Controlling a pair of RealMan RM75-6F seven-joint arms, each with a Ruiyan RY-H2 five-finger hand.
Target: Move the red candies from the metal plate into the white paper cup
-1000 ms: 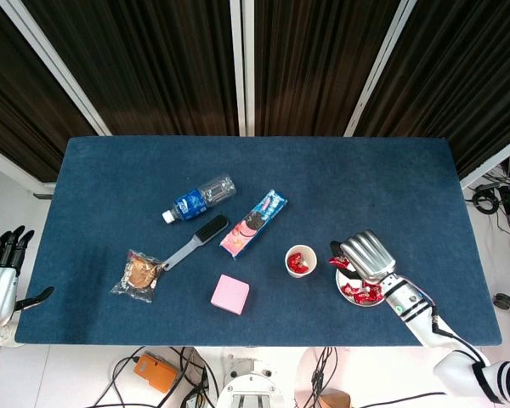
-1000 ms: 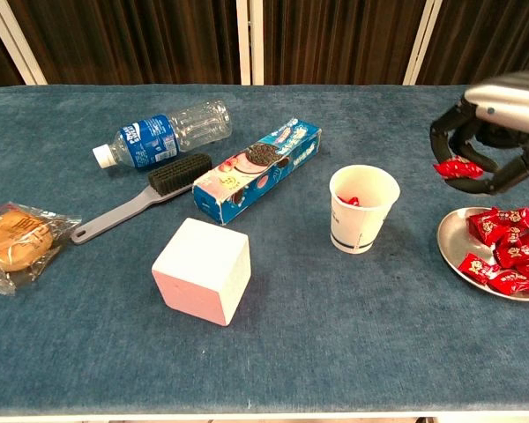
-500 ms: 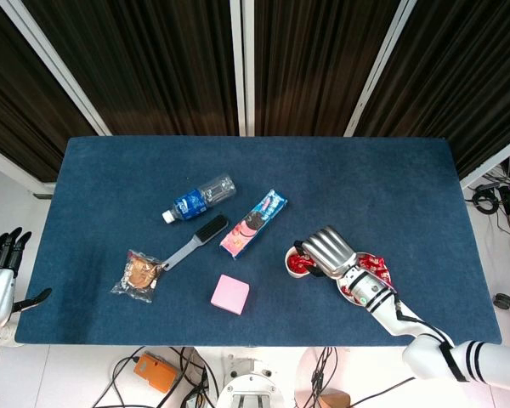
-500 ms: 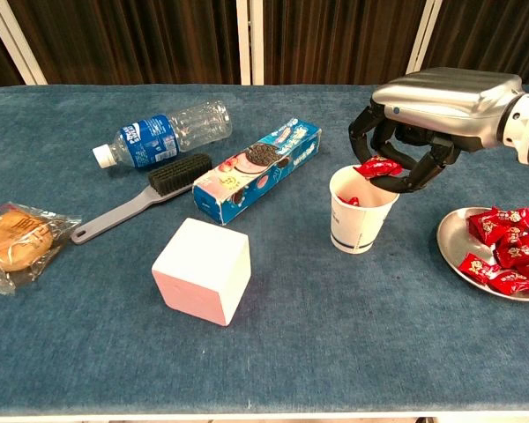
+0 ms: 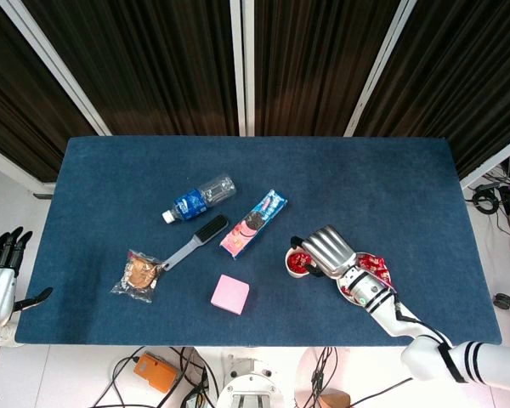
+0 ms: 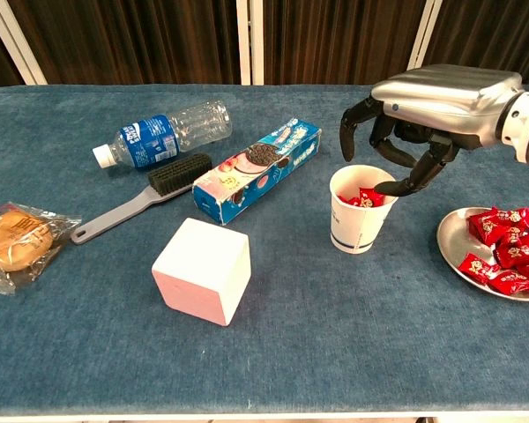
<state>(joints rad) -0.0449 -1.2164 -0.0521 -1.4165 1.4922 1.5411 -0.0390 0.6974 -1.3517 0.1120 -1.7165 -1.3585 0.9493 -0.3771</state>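
Note:
The white paper cup (image 6: 361,216) (image 5: 294,270) stands right of the table's middle with red candies (image 6: 365,196) inside it. My right hand (image 6: 423,115) (image 5: 326,251) hovers directly over the cup's rim, fingers spread apart and holding nothing. The metal plate (image 6: 454,251) (image 5: 388,274) sits to the right of the cup and carries several red candies (image 6: 504,249). My left hand (image 5: 0,272) rests off the table's left edge, fingers apart and empty; the chest view does not show it.
A water bottle (image 6: 163,132), a grey brush (image 6: 145,196), a cookie box (image 6: 256,169), a pink cube (image 6: 203,269) and a wrapped bun (image 6: 16,240) lie left of the cup.
My right hand carried a red candy from the plate leftward over the cup, then spread its fingers; the candy now lies in the cup.

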